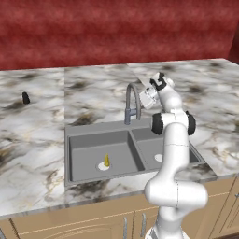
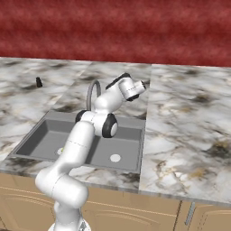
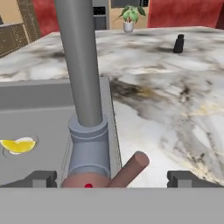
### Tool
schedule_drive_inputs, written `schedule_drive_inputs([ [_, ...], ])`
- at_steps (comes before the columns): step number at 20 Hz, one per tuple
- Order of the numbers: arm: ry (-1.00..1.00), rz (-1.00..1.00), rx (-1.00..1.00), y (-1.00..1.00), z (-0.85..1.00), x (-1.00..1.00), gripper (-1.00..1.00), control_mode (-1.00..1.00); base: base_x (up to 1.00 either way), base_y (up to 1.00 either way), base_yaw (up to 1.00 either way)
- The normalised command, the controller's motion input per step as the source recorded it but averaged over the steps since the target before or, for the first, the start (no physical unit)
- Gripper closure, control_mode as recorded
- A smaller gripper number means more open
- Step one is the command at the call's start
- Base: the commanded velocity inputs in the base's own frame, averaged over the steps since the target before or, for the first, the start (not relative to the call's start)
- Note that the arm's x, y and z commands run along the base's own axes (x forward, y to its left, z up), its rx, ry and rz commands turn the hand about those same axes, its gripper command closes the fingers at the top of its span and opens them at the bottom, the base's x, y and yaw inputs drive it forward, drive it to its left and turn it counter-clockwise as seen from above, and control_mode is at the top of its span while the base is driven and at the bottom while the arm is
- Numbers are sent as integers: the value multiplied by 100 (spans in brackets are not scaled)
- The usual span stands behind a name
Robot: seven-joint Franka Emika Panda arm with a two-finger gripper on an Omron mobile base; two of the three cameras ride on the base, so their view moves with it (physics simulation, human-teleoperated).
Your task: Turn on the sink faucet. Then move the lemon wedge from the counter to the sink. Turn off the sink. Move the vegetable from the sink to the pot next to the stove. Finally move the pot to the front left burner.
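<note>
The white arm is reaching up from lower left over the grey double-basin sink, partly hiding the gooseneck faucet at frame centre.

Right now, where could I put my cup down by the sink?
Bare counter runs left of the sink, up to the small black cone. Behind the sink is crowded: the sink faucet and open gripper meet there.

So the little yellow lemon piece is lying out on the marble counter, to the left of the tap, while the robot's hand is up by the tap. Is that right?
Not quite. The lemon wedge isn't on the counter; it sits inside the sink, on the white drain of the left basin, as the left base view shows. The rest holds: the gripper is at the base of the sink faucet.
</note>
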Motion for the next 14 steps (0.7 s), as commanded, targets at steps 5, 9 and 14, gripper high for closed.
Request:
schedule_drive_inputs([
  [5,0,1,0,-43,0,21,-100,-100,0,0,0],
  [9,0,1,0,-47,0,10,-100,-100,0,0,0],
  [14,-2,0,0,-25,0,-13,-100,-100,0,0,0],
])
